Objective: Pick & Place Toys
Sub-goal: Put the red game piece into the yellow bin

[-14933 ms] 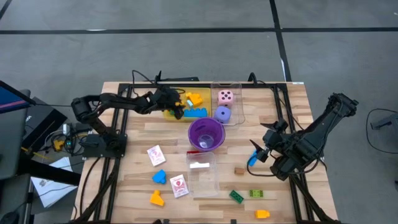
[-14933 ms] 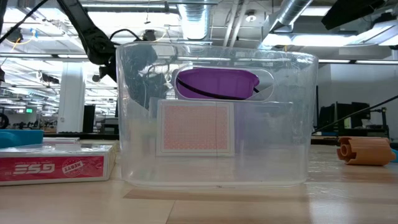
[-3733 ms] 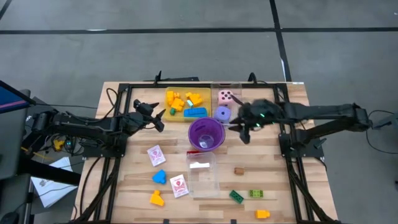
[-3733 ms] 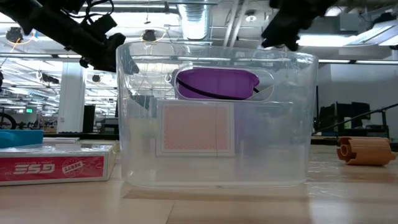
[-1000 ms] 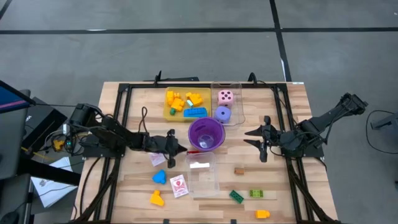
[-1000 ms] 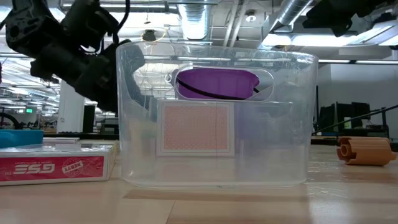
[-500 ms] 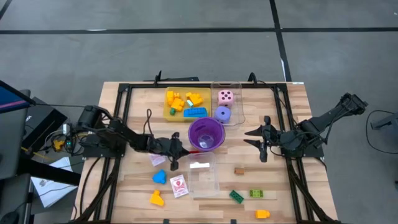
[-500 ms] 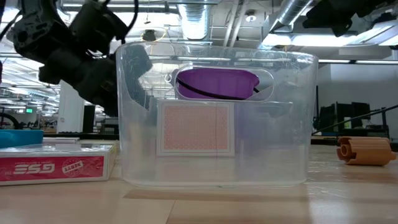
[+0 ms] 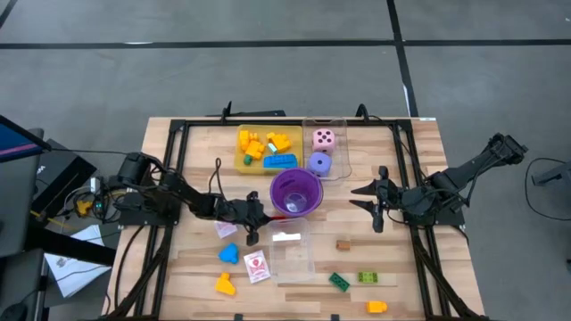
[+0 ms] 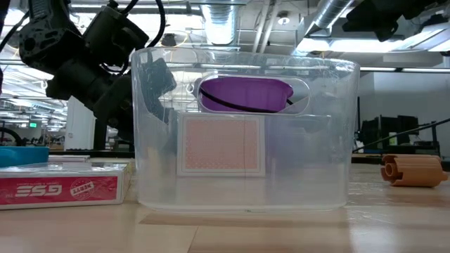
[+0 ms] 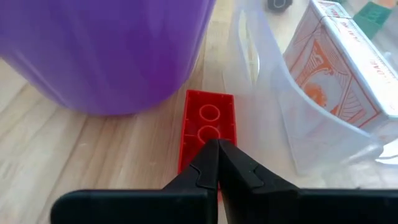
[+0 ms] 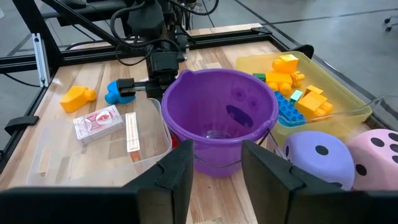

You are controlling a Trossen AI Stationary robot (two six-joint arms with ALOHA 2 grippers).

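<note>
The left gripper (image 9: pixel 252 234) hangs low at about 7 o'clock from the purple cup (image 9: pixel 295 192), at the left edge of the clear tray (image 9: pixel 290 256). Its fingers (image 11: pixel 214 163) are pressed together with nothing between them. In the left wrist view their joined tips sit over the near end of a red brick (image 11: pixel 208 129), which lies flat on the wooden table (image 9: pixel 415 160), hollow underside up, in the narrow gap between the cup's base and the clear tray's wall; whether the tips touch the brick cannot be told.

A white-red card pack (image 11: pixel 346 59) stands on edge inside the clear tray. Another card pack (image 9: pixel 257 266) lies at 7 o'clock from the left gripper, with a blue piece (image 9: pixel 229 253) and an orange piece (image 9: pixel 224 284) to the left of it.

The right gripper (image 9: pixel 378 202) waits at 3 o'clock from the cup, well apart from it, fingers spread and holding nothing.

At 11 o'clock from the cup a yellow tray (image 9: pixel 239 161) holds yellow bricks (image 9: pixel 279 141) and a blue brick (image 9: pixel 280 161). The pink die (image 9: pixel 324 139) and purple die (image 9: pixel 318 163) sit in a second clear tray (image 9: pixel 341 125) at 1 o'clock from the cup. Green bricks (image 9: pixel 339 282) and an orange brick (image 9: pixel 376 307) lie near the table's front edge.
</note>
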